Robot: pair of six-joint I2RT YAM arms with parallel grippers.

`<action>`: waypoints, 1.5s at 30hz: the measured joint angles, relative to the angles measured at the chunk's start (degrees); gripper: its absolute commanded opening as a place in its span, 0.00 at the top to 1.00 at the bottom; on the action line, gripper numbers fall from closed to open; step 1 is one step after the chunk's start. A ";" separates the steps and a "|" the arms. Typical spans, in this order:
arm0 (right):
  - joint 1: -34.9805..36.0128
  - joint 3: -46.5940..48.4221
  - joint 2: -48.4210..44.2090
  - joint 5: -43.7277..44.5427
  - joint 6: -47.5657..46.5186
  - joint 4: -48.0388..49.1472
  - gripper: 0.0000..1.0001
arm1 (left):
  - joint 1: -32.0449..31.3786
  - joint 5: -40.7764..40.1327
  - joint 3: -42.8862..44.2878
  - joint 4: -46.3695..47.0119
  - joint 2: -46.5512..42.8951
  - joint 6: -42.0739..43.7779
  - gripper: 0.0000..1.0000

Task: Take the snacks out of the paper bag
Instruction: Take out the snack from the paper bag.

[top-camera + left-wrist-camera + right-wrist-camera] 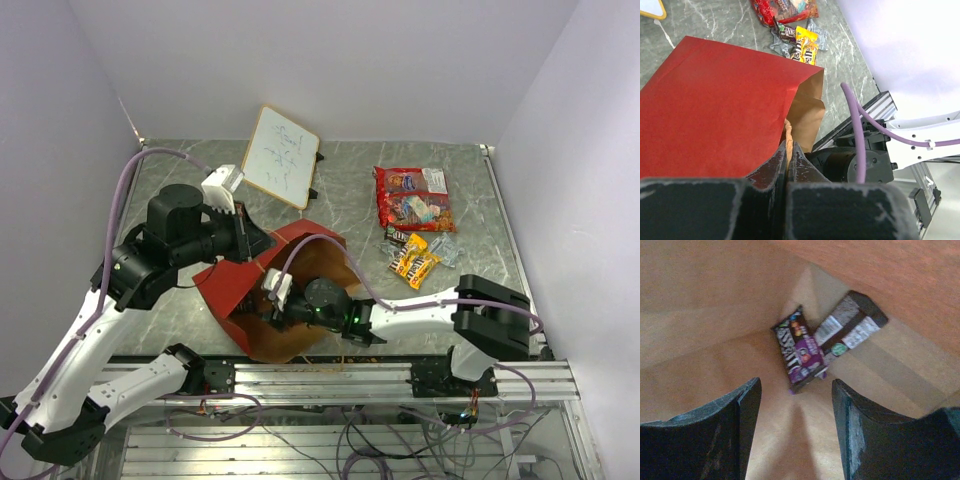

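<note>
right pincer (796,386): spread inside paper bag (235,290)
left pincer (788,150): clenched on twisted paper handle
out: snack pile (413,215)
remaining: two packets (805,352)

paper bag (700,305) walls are hemming right end effector (795,390) | bare lane is running ahead to purple packet (799,347), dark packet (852,320)

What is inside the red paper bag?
A small shiny purple packet and a dark brown packet lie at its kraft bottom. The open right hand hides the near corners.
</note>
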 measured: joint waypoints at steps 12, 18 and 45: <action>-0.15 1.22 8.61 8.24 1.57 4.98 0.37 | 0.00 -0.52 -0.55 1.42 -0.24 1.03 0.93; -0.15 3.30 15.85 9.22 4.68 10.19 0.33 | 0.00 -1.86 -1.64 2.38 -1.36 -0.48 0.93; -5.92 18.82 33.81 -5.62 18.16 19.69 0.92 | 0.00 -0.76 -0.33 5.55 5.22 -4.39 0.93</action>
